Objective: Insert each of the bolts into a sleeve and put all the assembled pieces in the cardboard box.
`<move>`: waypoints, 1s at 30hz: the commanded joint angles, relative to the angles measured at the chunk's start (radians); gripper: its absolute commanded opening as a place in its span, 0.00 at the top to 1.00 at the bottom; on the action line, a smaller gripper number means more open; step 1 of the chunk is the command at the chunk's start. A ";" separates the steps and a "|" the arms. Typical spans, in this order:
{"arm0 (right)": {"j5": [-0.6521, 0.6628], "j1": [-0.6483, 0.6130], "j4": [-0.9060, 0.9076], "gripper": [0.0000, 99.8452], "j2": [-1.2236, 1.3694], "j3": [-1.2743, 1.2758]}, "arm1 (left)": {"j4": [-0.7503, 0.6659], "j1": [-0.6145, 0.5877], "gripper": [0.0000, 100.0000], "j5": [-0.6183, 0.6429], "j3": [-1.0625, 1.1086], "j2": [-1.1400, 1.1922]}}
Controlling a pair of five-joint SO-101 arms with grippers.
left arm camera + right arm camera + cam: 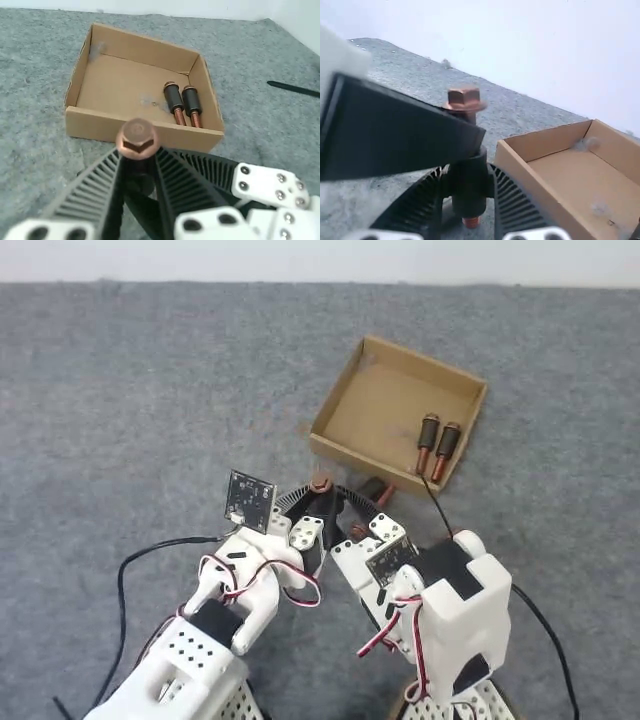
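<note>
Both grippers meet over the grey bench [150, 390], just in front of the near wall of the box [385, 405]. The left gripper [137, 167] is pinching the bolt [136, 139]. Its ribbed black fingers [95, 190] close in on either side of the shank right under the hexagonal copper head. The bolt stands upright with its head on top.

The right gripper [468, 192] is clamped on the sleeve [468, 182], a black tube pressed between its ribbed fingers [517, 205]. The bolt already runs through the sleeve. In the right wrist view the head shows above the sleeve and a threaded copper tip pokes out below. One flat black finger of the left gripper crosses just beneath the head there, touching the top of the sleeve or nearly so.

The box sits open on the bench, turned at an angle, beyond the grippers and towards the right arm's side. Inside it, one assembled piece [174, 101] and a second piece [192, 104] lie side by side on the floor, close together, against the side wall near the front corner. Their heads point into the box and their threaded ends point at the near wall.

Just outside that near wall, beside the right gripper, a dark bit with a copper end [375, 491] lies on the bench. I cannot tell exactly what it is. A thin black cable [437, 505] runs from the box's near wall back to the right arm.
</note>
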 commanded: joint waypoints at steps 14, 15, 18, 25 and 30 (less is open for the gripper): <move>-0.005 0.005 -0.035 0.99 -0.051 0.000 | 0.048 -0.017 0.77 0.100 -0.002 -0.003; -0.005 0.005 -0.035 0.99 -0.051 0.000 | 0.052 -0.017 0.76 0.100 -0.002 -0.006; -0.005 0.005 -0.035 0.99 -0.051 0.000 | 0.055 -0.017 0.76 0.100 -0.002 -0.008; -0.005 0.005 -0.035 0.99 -0.050 -0.005 | 0.054 -0.017 0.76 0.103 -0.007 -0.009; -0.005 0.007 -0.035 0.99 -0.050 -0.006 | 0.054 -0.023 0.76 0.106 -0.027 -0.009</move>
